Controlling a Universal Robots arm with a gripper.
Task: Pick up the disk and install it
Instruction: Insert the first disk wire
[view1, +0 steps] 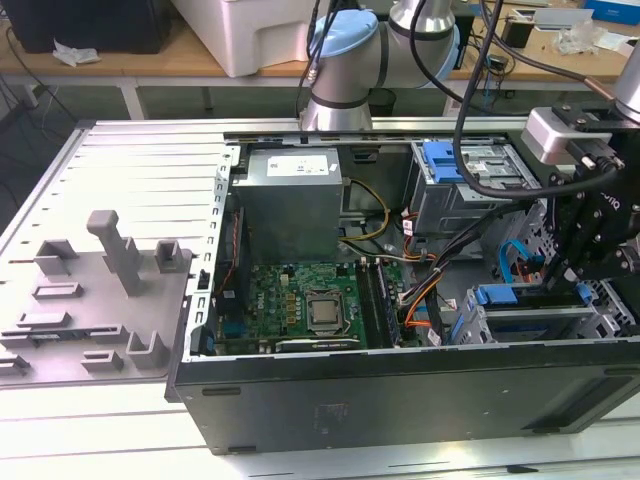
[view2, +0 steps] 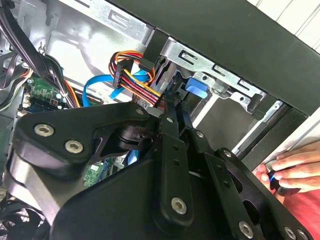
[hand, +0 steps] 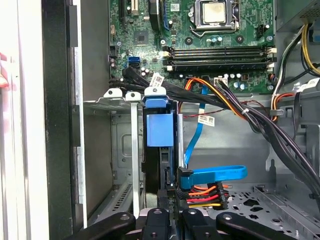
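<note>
Your gripper (hand: 167, 201) is reaching down into the corner of the box, and it looks like its two fingers are pressing together on the thin edge of the disk (hand: 160, 130). In the second wrist view the fingers (view2: 169, 131) are sitting very close to each other, which is how they are keeping the disk from slipping.

The big computer case (view1: 400, 405) is lying on its side with the lid off, so you are getting at everything from above. The green board (view1: 300, 300) is lying flat in the middle of it. It is well apart from where you are working.

The metal cage (hand: 120, 99) is sitting at the exterior view's right. The disk is standing on its edge inside one of its slots. The blue frame is facing out, and the metal rails on both sides are guiding it straight. I think the disk is partly in, but I cannot tell if it is all the way home.

The plug with orange, red and yellow wires (hand: 205, 192) and the flat blue cable (hand: 220, 175) are hanging just beside the fingers. They are so close that they could get caught.

A person's hand (view2: 292, 170) is resting outside the case wall.
</note>
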